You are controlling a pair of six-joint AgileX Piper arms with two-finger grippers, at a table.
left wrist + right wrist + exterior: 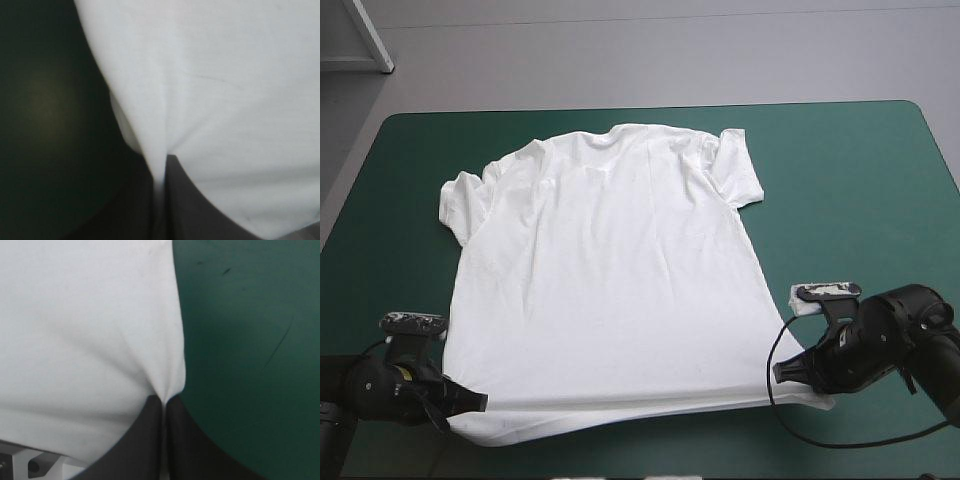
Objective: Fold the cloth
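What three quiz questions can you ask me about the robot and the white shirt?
1. True or false: the T-shirt lies in a crumpled heap.
2. The left gripper is shut on which part of it? A collar, B sleeve, C bottom corner.
3. What holds the other bottom corner?
Key: 1 false, it is spread flat on the table. 2 C. 3 the right gripper.

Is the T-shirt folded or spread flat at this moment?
Spread flat. The T-shirt lies open on the table, both sleeves out; the jaws of both arms are shut on its two near corners.
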